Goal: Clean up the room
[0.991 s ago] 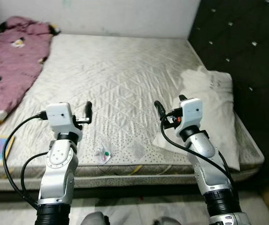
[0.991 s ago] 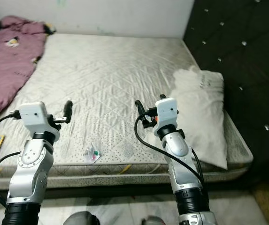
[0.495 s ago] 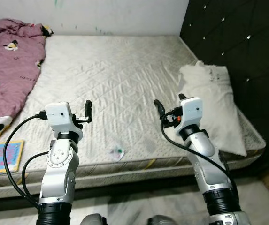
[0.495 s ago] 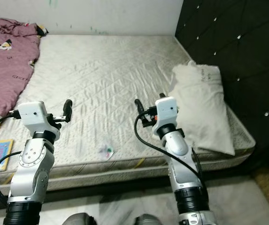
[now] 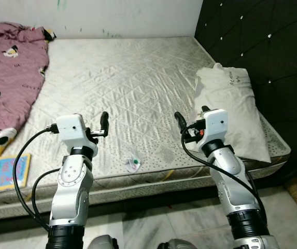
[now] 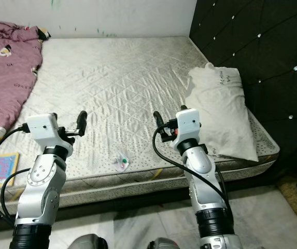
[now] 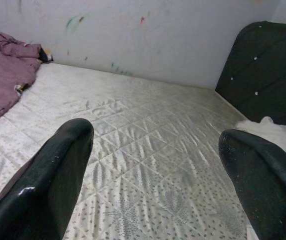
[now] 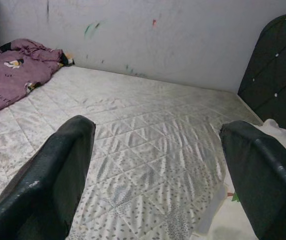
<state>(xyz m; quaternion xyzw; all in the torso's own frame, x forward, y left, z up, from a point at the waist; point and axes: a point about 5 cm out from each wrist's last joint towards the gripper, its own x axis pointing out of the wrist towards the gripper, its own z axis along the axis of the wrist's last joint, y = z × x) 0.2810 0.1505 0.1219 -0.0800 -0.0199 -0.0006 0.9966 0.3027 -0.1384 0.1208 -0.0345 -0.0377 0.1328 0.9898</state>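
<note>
At the far left edge of the mattress (image 5: 138, 78), a colourful picture book (image 5: 0, 173) lies flat near the front corner, with a crumpled maroon blanket (image 5: 5, 78) printed with cartoon figures stretching from just behind it to the back wall. Left gripper (image 7: 152, 170) hovers above the front part of the mattress, its two black fingers (image 7: 48, 175) spread wide apart and holding nothing. Between the two arms, close to the front edge of the mattress, sits a small crumpled clear wrapper (image 5: 132, 164) with a green spot on it; it lies apart from both grippers. Right gripper (image 8: 157, 170) is raised at about the same height as the left one, fingers likewise spread wide and empty, with the quilted surface visible between them. Just beside the right arm, a white pillow (image 5: 231, 111) rests along the right side of the mattress, against a black tufted headboard (image 5: 262, 46) with shiny studs. Pale tiled floor (image 5: 158, 223) shows below the bed front.
</note>
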